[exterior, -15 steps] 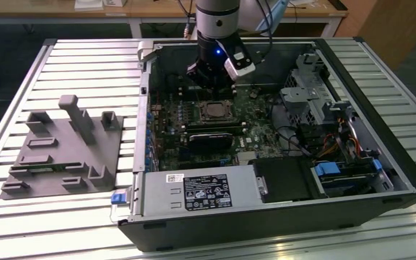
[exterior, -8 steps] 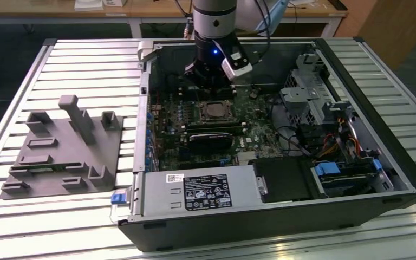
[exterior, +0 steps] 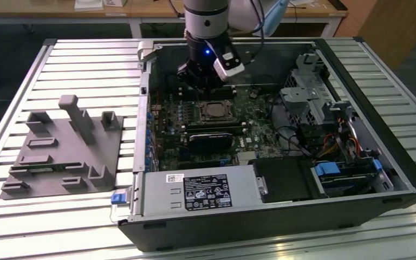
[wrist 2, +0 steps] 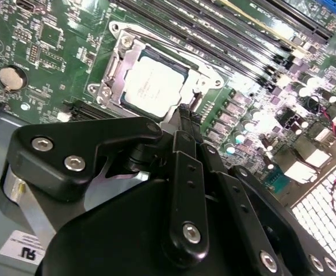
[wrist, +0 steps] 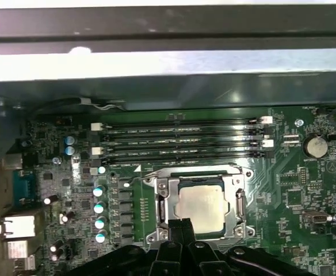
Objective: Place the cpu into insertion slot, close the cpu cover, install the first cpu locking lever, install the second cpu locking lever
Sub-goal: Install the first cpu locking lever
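cpu seated, cpu cover down over it; my claw pressed together at its edge; can't judge the locking steps

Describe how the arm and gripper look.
The arm is a silver-grey tube ending in a black wrist with a small blue light and a white box on its side. The gripper is matte black, jointed links fastened with silver screws.
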Tool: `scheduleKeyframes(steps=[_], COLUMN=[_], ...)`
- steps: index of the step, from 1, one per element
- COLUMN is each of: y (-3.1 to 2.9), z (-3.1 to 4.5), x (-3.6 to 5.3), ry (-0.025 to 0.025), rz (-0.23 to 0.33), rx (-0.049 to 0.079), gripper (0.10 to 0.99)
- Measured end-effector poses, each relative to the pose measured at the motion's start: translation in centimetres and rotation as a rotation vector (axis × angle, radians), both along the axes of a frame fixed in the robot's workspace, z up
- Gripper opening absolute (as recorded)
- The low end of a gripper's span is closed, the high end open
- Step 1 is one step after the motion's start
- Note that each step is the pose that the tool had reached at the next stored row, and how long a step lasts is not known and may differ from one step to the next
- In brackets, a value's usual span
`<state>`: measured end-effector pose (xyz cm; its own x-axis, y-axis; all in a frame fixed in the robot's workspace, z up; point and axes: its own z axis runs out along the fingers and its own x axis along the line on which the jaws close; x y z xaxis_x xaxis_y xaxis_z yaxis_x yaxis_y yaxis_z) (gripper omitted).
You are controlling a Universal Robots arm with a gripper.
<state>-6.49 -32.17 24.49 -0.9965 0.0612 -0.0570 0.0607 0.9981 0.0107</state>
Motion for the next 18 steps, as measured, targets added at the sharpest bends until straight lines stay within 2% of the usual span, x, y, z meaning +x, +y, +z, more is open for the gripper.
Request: scheduleKeyframes(steps=[13,18], y=[0.0,0.0], z=[-0.02,-0.09], x=[-2.15,-3.06], ry=[-0.0027,-0.0028], rz=[0.0,0.0], rx=[0.0,0.01], gripper=[0.106,0.106])
